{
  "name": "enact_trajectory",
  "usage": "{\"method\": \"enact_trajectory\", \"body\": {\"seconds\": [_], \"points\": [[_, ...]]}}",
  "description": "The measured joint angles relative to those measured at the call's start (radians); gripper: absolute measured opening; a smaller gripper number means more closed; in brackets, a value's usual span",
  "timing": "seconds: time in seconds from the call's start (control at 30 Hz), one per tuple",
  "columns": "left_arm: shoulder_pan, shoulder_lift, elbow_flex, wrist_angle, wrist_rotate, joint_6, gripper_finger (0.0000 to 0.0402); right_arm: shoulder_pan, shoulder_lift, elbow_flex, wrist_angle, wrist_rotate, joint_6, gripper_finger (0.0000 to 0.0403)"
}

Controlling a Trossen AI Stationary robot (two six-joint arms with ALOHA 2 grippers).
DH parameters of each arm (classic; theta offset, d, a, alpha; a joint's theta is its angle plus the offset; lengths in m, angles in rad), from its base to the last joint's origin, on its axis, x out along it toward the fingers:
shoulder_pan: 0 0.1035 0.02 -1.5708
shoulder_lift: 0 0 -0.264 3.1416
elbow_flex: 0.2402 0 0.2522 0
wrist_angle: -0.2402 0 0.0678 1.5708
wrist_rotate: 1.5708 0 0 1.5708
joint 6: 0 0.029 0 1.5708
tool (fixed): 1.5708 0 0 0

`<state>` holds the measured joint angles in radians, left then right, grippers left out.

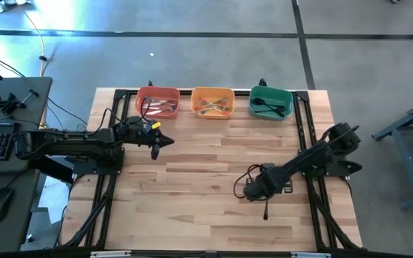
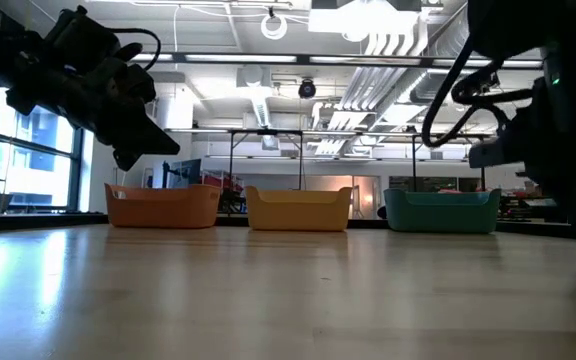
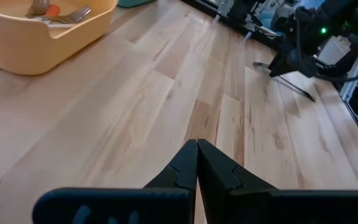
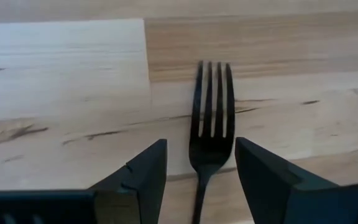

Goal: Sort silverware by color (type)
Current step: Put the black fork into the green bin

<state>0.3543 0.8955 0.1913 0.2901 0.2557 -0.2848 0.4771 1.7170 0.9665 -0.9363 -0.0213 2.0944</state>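
The right gripper (image 4: 201,180) is hanging low over the table with its jaws partly open around a black fork (image 4: 209,134), whose long axis is running straight out between them, while the left gripper (image 3: 197,163) is waiting closed, well apart.

lighting is bright and even, coming from ceiling strip lights (image 2: 388,45) seen in the low view. their glare washes across the near table (image 2: 268,300) surface, which is soft and out of focus there. the left arm (image 2: 88,75) shows as a dark silhouette. shadows on the wood are faint. wrist views are sharp.
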Motion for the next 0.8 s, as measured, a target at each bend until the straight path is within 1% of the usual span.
{"method": "enact_trajectory", "body": {"seconds": [0.1, 0.23, 0.33, 0.43, 0.53, 0.57, 0.73, 0.8], "points": [[0.012, 0.0, 0.0, 0.0, 0.0, 0.0, 0.0, -0.007, 0.029, 0.002, 0.02, -0.017, 0.019, 0.0171], [0.025, 0.0, 0.0, 0.0, 0.002, 0.0, 0.0, -0.007, 0.047, 0.003, 0.045, -0.008, 0.026, 0.0159], [0.027, 0.0, 0.0, 0.0, 0.003, 0.0, 0.0, -0.005, 0.038, 0.002, 0.062, 0.02, 0.02, 0.0136], [0.027, 0.0, 0.0, 0.0, 0.003, 0.0, 0.0, -0.011, 0.027, 0.0, 0.084, 0.034, -0.017, 0.0099], [0.028, 0.0, 0.0, 0.0, 0.003, 0.0, 0.0, -0.029, 0.021, 0.0, 0.114, 0.037, -0.125, 0.0054], [0.028, 0.0, 0.0, 0.0, 0.003, 0.0, 0.0, -0.037, 0.02, 0.0, 0.129, 0.037, -0.174, 0.0045], [0.028, 0.0, 0.0, 0.0, 0.003, 0.0, 0.0, -0.107, 0.019, 0.007, 0.23, 0.032, -0.388, 0.0045], [0.028, 0.0, 0.0, 0.0, 0.002, 0.0, 0.0, -0.145, 0.024, 0.024, 0.258, 0.049, -0.465, 0.0045]]}}
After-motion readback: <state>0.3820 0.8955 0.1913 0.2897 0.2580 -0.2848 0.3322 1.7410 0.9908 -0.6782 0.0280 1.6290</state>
